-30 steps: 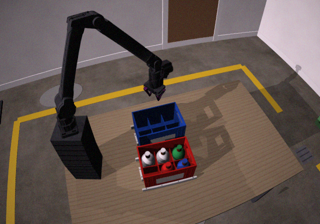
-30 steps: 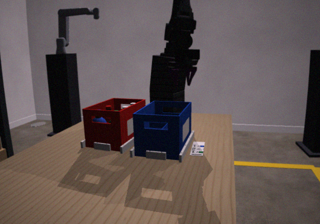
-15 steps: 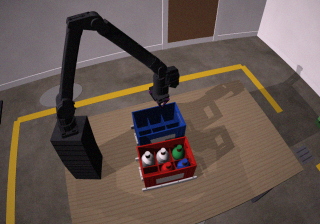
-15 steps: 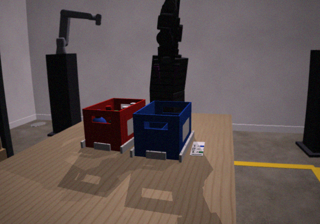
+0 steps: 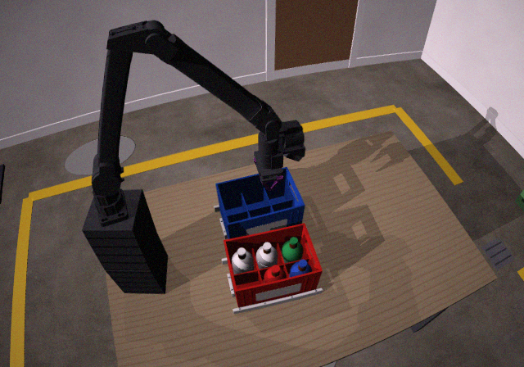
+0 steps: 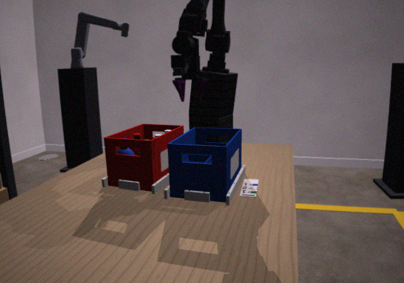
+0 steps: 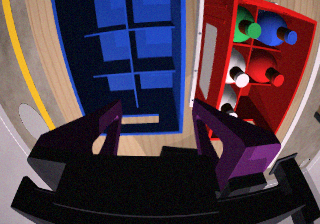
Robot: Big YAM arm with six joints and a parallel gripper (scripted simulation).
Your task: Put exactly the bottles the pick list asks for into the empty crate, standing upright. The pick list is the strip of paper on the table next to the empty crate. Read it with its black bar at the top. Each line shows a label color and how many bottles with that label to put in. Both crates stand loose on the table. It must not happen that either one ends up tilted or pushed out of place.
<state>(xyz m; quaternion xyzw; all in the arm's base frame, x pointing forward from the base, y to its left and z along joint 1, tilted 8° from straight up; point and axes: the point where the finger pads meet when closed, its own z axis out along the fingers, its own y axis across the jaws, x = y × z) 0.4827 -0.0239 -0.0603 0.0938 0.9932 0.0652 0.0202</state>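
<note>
My gripper (image 5: 270, 183) (image 6: 191, 99) (image 7: 157, 105) is open and empty, fingers down, high above the crates. The blue crate (image 5: 295, 213) (image 6: 196, 183) (image 7: 183, 59) is empty, with six compartments. The red crate (image 5: 313, 279) (image 6: 129, 170) (image 7: 219, 16) holds two white bottles (image 5: 241, 262) (image 5: 266, 255), a green bottle (image 5: 291, 251) (image 7: 242, 26), a red bottle (image 5: 273, 274) (image 7: 262, 66) and a blue bottle (image 5: 300, 269) (image 7: 270, 29), all upright; one compartment is empty. The pick list (image 6: 249, 187) lies beside the blue crate. Read bar up: green 1, white 2, blue 1.
Low grey strips (image 5: 277, 301) (image 6: 235, 188) (image 7: 197, 49) stand on the table (image 5: 422, 244) (image 6: 277, 182) along the crates' sides. The crates stand close together, with a strip between them. The arm's black pedestal (image 5: 127, 253) stands to their left in the top view.
</note>
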